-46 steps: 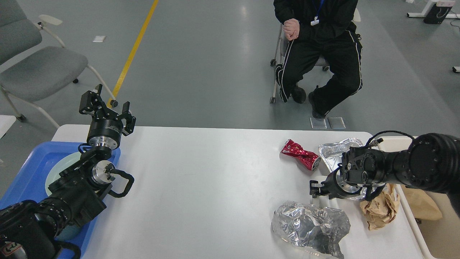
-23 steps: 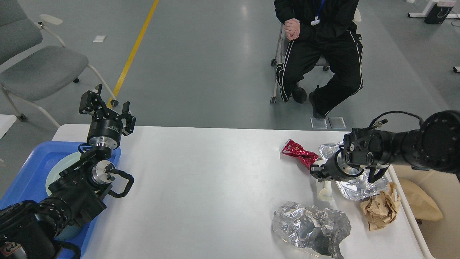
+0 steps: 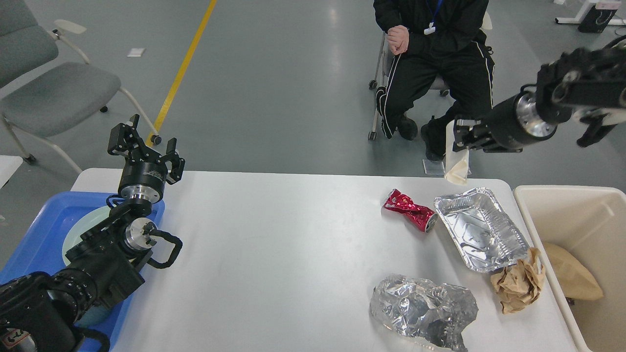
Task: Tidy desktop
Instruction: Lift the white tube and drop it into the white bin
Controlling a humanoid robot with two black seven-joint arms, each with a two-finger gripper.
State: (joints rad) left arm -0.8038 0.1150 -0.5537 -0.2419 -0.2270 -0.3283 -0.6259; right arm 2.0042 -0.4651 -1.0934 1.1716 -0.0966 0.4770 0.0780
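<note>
1. Cream-white and crumpled, a paper scrap [image 3: 457,164] hangs from the right gripper [image 3: 459,138], whose fingers are clamped on its top edge, high above the far right corner of the desktop [image 3: 293,254].
2. The step in hand looks like carrying this scrap to the beige bin [image 3: 577,230], which stands just right of the desktop. To do it well, I would swing the arm across until the scrap hangs over the bin's open mouth, then part the fingers.
3. Waste left on the desktop, all on the side nearest the bin: a crushed red can [image 3: 410,211], a foil tray [image 3: 479,229], a brown paper ball [image 3: 519,279], a crumpled foil sheet [image 3: 423,309].
4. The left gripper [image 3: 145,143] hovers far from the bin, over the blue tray [image 3: 39,234], fingers apart and empty.
</note>
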